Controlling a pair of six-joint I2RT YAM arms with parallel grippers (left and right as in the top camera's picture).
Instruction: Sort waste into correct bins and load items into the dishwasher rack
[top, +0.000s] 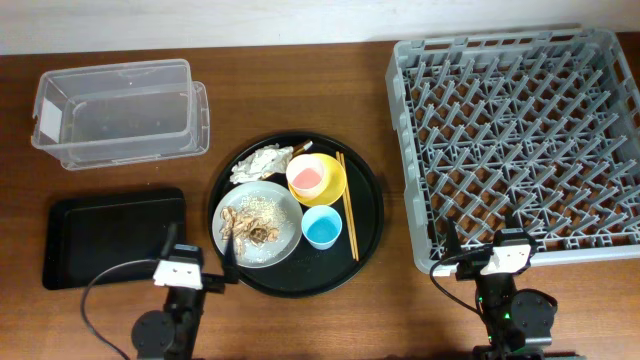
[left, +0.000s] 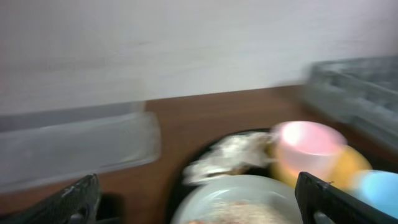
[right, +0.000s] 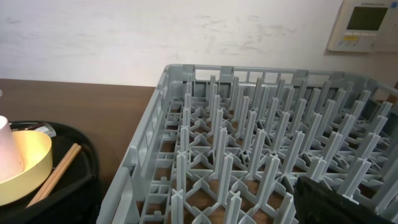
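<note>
Crumbs (top: 252, 220) on grey plate (top: 283, 247), pink cup (top: 308, 175) inside yellow bowl (top: 334, 190).

No readable text anywhere. My right wrist view, upper right of frame: a pale wall panel (right: 367, 25) with a small display and a line of print along its top, too small to read. Overhead view, upper left: a white label (top: 46, 116) on the left end of the clear tub (top: 120, 110), nothing legible on it. My left wrist view is blurred, no lettering visible.
</note>
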